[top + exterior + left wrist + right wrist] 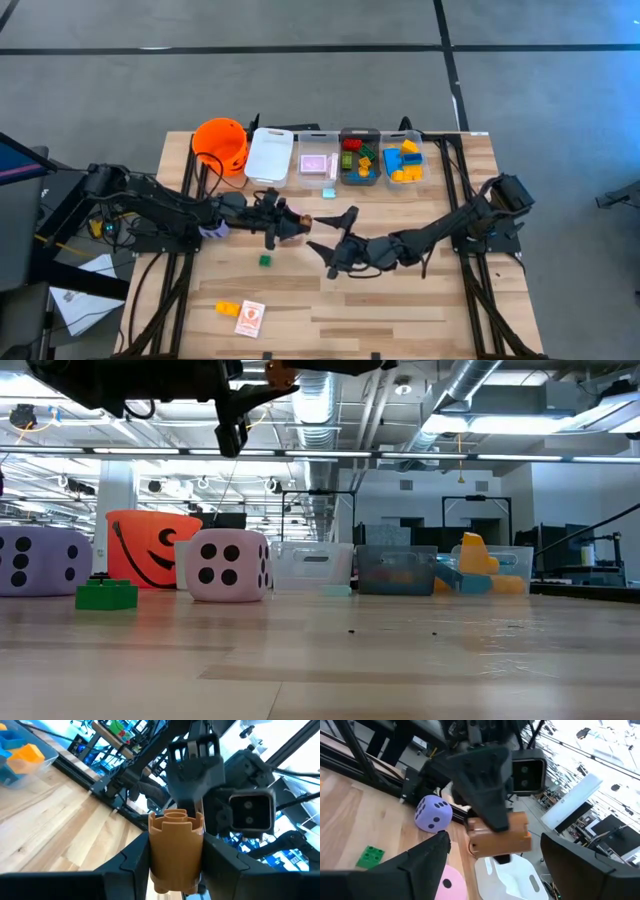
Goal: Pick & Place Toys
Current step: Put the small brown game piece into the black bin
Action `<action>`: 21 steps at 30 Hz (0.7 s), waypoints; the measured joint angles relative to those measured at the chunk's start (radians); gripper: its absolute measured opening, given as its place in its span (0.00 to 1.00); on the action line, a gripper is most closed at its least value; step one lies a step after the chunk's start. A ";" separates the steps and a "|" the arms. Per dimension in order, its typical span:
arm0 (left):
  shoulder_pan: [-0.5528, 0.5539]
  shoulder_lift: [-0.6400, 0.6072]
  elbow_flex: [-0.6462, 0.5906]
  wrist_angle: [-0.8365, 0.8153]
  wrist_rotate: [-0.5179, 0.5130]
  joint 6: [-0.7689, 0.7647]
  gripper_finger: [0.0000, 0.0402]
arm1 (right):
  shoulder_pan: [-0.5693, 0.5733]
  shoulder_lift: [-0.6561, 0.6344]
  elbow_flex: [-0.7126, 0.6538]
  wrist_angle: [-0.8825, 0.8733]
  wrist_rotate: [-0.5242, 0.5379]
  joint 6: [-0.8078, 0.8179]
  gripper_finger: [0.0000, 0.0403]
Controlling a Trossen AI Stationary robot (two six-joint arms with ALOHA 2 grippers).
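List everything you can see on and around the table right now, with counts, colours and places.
orange bucket: one, back left.
white bin: one, beside the bucket.
clear bins: three in a row, back centre, holding cards and mixed bricks.
brown brick: one, held mid-air above the table centre.
green brick: one, centre-left.
pink dice: one, centre-left.
purple dice: one, left.
orange brick: one, front left.
card: one, orange and white, beside it.
left gripper: shut on the brown brick.
right gripper: open, facing it.
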 joint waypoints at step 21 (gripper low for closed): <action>-0.005 0.103 0.082 0.012 0.038 0.000 0.33 | -0.064 0.000 0.000 0.024 -0.180 0.035 0.77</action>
